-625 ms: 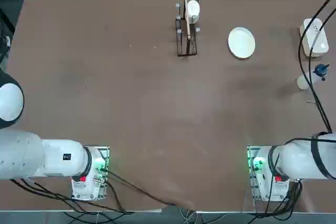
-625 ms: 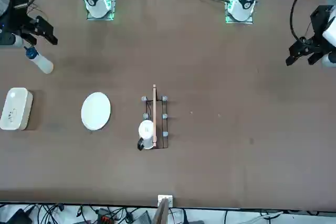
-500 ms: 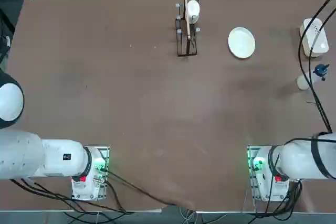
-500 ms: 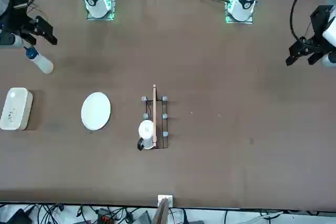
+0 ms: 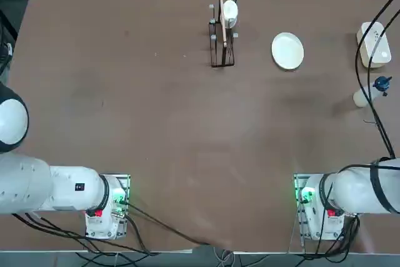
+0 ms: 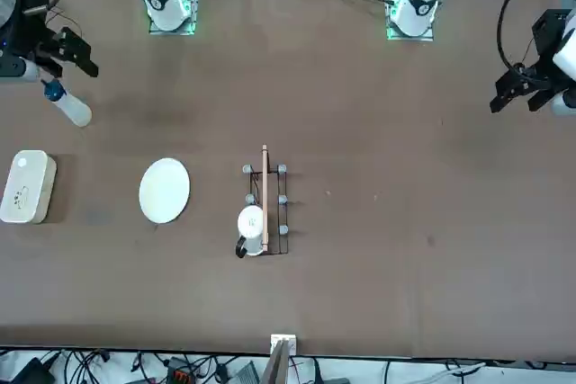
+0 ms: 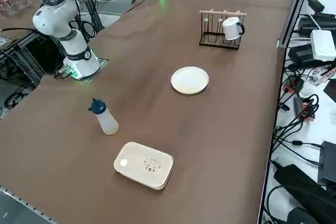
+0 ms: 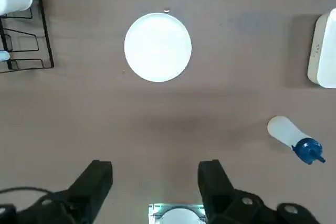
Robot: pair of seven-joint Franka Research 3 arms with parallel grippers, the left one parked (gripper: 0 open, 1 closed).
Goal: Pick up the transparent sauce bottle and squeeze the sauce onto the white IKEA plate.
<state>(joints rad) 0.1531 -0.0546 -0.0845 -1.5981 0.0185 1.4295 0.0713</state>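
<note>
The right arm's black two-finger gripper (image 8: 155, 174) hangs above the brown tabletop (image 7: 226, 129) with its jaws spread wide apart and nothing between them. The translucent whitish squeeze bottle with a blue cap (image 7: 107, 120) stands on the table near the white rounded-rectangular box (image 7: 144, 165), on the robot's right-hand side, apart from the round white shallow-rimmed plate (image 7: 189, 80). Well to the plate's left, seen from the robot, a white mug with a black handle (image 7: 232, 28) is on the dark wire rack with a pale wooden bar (image 7: 220, 39).
</note>
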